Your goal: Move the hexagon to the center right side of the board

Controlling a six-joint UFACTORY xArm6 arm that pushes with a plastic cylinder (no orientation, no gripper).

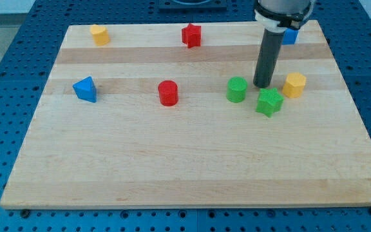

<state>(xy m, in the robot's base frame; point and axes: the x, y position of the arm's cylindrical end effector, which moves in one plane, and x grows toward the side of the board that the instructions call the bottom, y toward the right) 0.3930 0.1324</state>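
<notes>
Tip: my tip [261, 86] bare, held nothing – just left of yellow hexagon [294, 84] | Risk: green star [269, 102], green cylinder [236, 89] crowded close – off-centre push likely spins hexagon, clips star.

No legible text, labels, brand marks, numbers or signs in the camera view. Checked the wooden board [192, 167], the perforated blue desk [18, 38] and the faces of the coloured blocks: all plain, no printing or stickers. The dark rod and the pale collar above it carry no readable marking either.
</notes>
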